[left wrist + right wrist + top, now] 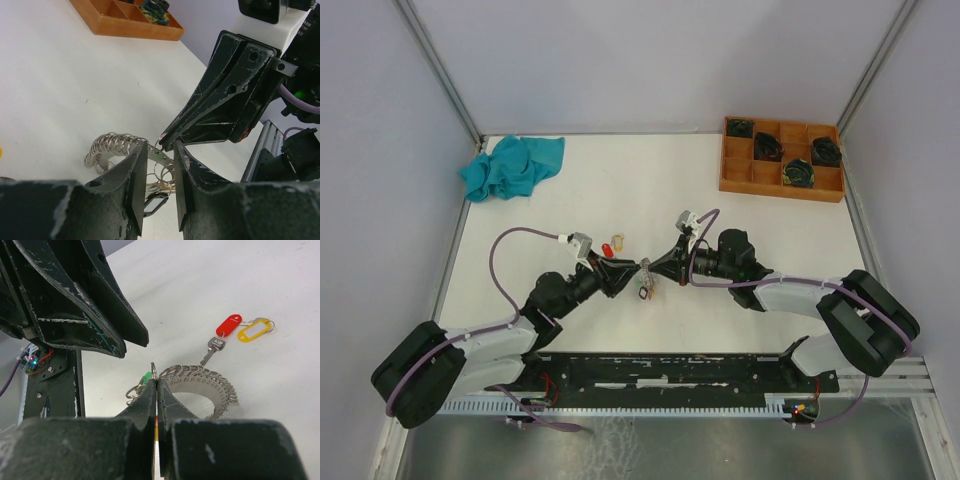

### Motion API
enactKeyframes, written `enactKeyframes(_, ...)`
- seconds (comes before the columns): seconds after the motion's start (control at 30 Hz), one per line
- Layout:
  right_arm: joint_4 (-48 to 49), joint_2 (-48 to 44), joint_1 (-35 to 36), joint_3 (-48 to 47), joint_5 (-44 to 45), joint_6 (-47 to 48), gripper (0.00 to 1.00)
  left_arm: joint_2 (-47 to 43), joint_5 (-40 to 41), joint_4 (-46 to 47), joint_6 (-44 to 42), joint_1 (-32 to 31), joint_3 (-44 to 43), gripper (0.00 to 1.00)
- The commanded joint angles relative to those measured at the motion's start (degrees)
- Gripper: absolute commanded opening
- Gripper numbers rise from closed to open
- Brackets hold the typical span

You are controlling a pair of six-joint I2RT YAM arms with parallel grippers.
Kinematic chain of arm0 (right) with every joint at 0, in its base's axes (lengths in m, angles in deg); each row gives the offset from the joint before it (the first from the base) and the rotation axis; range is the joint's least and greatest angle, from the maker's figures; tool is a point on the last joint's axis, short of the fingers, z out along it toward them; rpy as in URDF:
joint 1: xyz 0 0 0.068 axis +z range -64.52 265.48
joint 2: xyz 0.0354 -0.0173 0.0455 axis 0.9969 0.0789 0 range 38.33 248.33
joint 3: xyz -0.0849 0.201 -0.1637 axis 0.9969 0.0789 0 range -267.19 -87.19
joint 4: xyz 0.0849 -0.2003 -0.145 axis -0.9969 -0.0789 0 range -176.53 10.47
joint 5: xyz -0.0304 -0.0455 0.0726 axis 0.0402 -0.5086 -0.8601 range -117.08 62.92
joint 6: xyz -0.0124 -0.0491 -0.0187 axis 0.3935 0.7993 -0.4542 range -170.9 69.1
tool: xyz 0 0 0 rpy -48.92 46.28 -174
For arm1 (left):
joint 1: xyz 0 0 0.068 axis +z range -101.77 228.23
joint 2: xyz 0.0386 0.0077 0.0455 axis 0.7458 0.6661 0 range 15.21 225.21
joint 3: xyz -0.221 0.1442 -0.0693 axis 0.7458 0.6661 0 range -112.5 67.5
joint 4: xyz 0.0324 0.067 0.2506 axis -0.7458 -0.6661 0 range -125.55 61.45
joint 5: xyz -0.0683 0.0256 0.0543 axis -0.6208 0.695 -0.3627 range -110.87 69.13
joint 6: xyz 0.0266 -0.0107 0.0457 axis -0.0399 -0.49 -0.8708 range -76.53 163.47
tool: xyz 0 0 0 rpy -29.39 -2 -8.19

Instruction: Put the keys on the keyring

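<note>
The right gripper point(156, 382) has its fingers pressed flat together on a thin wire loop point(154, 370) that stands up just past the tips. Its own wrist view shows a green tag point(146, 377) right beside the left fingertip. I cannot tell whether the loop belongs to that tag's key or to the keyring point(210, 386), which is held in the air directly behind the tips.

The left gripper point(159, 150) meets it tip to tip. The left wrist view shows its fingers point(137, 175) a narrow gap apart with a flat metal strip crossing the gap. Whether they pinch that strip cannot be told. Below the gap a small dark tag point(155, 204) shows, seen also in the overhead view.

Only the right wrist view gives the red-tagged key point(228, 326) and the yellow-tagged key point(254, 331) clearly. They lie side by side near the keyring, apart from it.

The overhead view shows the wooden tray point(780, 190) of black coils point(798, 174) at the far right and a teal cloth point(512, 167) at the far left.
</note>
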Motion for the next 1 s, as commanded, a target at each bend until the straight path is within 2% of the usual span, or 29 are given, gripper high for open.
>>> enactKeyframes(0.0,5.80,-1.07,0.14,-0.15,-0.39,-1.46,0.01,1.78,-1.34,8.31,2.46,-0.08,-0.17,0.34)
enactKeyframes(0.5,5.74,-2.56,0.09,-0.51,-1.35,-1.84,0.01,8.76,-5.72,10.68,5.25,-0.08,-2.06,0.30)
enactKeyframes(0.97,7.28,-1.63,0.10,-0.76,-3.83,-2.88,0.01,8.19,-3.94,12.30,5.85,0.42,-2.15,0.29)
